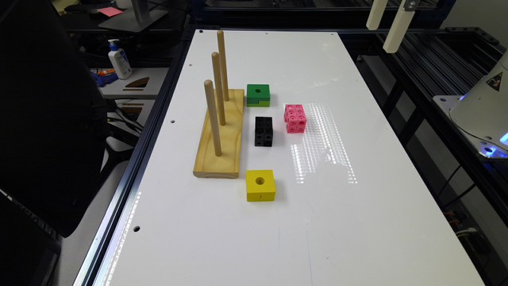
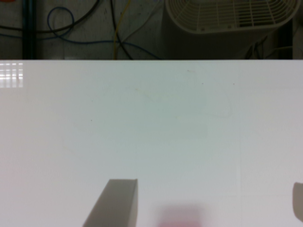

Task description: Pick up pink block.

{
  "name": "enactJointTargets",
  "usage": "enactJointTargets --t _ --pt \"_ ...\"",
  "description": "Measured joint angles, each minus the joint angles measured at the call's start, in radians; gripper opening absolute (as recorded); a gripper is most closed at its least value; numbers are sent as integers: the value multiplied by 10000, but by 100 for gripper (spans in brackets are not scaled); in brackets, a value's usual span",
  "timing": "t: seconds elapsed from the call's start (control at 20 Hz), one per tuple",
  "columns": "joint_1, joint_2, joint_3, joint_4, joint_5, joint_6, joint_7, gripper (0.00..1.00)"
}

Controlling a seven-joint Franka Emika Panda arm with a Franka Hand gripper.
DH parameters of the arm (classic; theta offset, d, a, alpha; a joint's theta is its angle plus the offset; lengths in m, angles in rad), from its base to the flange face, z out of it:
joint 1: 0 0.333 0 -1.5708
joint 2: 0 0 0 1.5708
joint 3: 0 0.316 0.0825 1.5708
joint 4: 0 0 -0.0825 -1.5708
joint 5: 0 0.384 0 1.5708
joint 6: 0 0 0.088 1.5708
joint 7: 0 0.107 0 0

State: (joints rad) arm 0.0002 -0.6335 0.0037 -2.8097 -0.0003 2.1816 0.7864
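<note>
The pink block sits mid-worktop, bare surface at its 3 and 6 o'clock, black block near at 8 o'clock. The tool hangs with fingers spread apart.

Block with linked cubes sits between peg board and pink block; all on table.

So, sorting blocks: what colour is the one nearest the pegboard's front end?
Yellow block, clearest in the exterior view.
</note>
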Motion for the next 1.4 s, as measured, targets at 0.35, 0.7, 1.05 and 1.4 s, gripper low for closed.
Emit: enactJointTargets --t 0.35,0.7,1.05,1.4 --pt "-4 -16 0 -10 0 -1 0 100" --pt "-4 -16 0 -6 0 15 0 100" --pt "-2 -13 0 4 0 133 0 100" --pt "-1 51 0 40 0 350 0 100"
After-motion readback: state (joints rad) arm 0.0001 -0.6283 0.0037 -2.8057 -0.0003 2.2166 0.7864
